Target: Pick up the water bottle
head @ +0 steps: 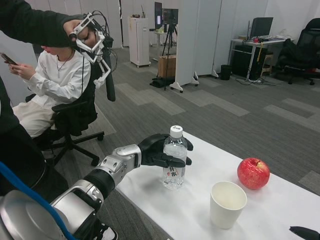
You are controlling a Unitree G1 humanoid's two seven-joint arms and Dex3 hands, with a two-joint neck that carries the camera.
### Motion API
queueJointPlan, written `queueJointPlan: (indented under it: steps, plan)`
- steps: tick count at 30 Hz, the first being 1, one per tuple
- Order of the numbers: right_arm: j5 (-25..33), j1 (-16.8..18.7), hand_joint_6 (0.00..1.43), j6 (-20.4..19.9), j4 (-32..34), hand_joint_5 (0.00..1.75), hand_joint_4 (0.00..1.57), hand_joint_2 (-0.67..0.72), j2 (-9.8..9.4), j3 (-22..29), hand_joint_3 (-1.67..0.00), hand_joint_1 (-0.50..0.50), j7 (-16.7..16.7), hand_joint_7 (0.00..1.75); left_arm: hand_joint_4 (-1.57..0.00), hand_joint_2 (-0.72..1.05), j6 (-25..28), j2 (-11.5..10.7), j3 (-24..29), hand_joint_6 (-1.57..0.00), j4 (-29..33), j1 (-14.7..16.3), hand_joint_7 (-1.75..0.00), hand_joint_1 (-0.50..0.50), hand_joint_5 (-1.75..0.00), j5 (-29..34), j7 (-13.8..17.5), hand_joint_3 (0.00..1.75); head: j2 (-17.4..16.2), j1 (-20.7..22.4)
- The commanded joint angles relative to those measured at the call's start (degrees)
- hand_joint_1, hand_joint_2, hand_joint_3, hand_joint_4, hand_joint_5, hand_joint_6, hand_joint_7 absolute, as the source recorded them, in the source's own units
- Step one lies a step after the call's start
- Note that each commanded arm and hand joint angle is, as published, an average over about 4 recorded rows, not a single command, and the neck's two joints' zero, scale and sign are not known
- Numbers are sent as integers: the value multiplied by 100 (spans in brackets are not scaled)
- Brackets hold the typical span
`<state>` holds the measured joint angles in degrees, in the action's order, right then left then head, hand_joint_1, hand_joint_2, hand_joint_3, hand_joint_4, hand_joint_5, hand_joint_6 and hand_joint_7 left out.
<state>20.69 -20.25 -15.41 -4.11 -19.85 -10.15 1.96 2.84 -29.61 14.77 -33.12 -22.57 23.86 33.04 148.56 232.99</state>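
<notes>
A clear water bottle (175, 165) with a white cap and a white label stands on the white table (200, 210), near its left edge. My left hand (161, 152) wraps around the bottle's upper body, with the thumb across its front and the fingers curled behind it. At the bottom right corner only the dark tip of my right hand (306, 233) shows, low by the table's near edge; how its fingers lie is hidden.
A white paper cup (228, 203) stands right of the bottle, and a red apple (253, 173) lies beyond it. A person sits in a black chair (75, 117) at the left, and another person's sleeve and hand hold a wired device (95, 47) above.
</notes>
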Motion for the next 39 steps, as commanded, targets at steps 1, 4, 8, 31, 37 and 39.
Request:
queueJointPlan:
  steps: [1,4,8,31,37,39]
  plan:
    - [76,39,0,-77,84,0,0,-29,7,5,0,-46,-37,0,-114,87,46,-71,39,-134,183,2,-140,-11,-113,-46,25,0,0,0]
    - [76,39,0,-77,77,0,0,-29,7,5,0,-46,-37,0,-116,87,28,-76,56,-134,328,-24,-140,-10,-113,-26,18,0,-58,-438]
    - [76,39,0,-77,73,0,0,-29,7,-4,0,-47,-37,0,-116,87,28,-89,61,-134,640,-121,-140,-10,-113,-8,18,2,-96,-989]
    - [427,8,0,-2,125,0,0,-22,-24,0,0,-46,494,0,-127,87,200,21,-506,-134,1343,-881,-147,-12,-141,-553,36,4,-234,-4938]
    - [445,3,0,46,240,0,0,-22,-28,-17,0,-46,631,0,-126,87,230,34,-511,-134,1431,-956,-147,-11,-144,-667,36,0,-76,-4914]
    - [445,3,0,60,270,0,0,-22,-32,-26,0,-46,644,0,-126,87,288,34,-506,-134,1524,-982,-147,-12,-144,-742,36,0,-36,-4880]
